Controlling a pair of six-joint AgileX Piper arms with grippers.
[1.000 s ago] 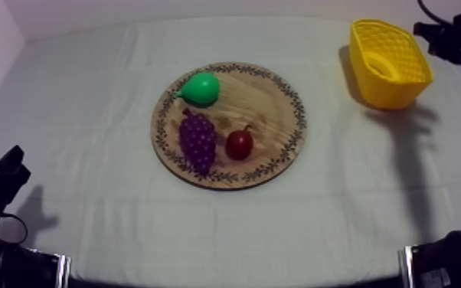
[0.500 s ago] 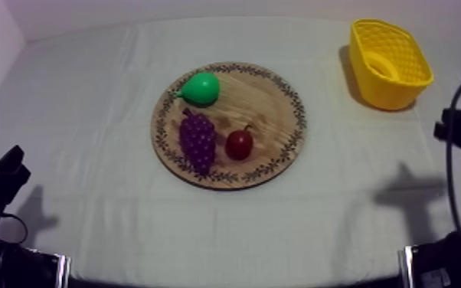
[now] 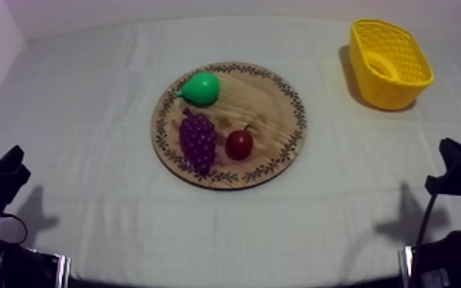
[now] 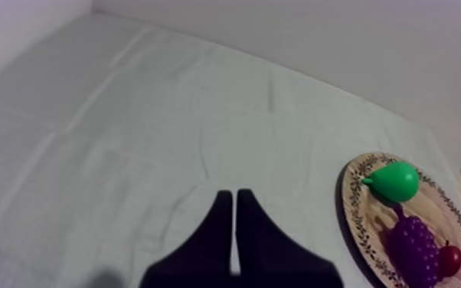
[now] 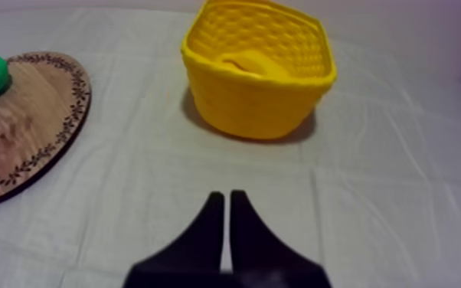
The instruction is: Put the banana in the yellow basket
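banana (image 5: 255, 63): lies inside the yellow basket, a smooth curved shape low against its inner wall
yellow basket (image 5: 256, 107): plastic, woven lattice walls, rounded corners; upright on the bench, well apart from the board
wooden board (image 3: 268, 103): round, grained, leaf-patterned rim; carries three fruits
pear (image 3: 201, 89): glossy green, near the far rim
bunch of grapes (image 3: 197, 140): purple, knobbly, just beside the small red fruit (image 3: 240, 143)
right claw (image 5: 223, 194): fingers pressed together, holding nothing, over cloth before the basket
left claw (image 4: 230, 193): fingers together, empty, over bare cloth beside the board
bench (image 3: 88, 115): creased grey-white cloth
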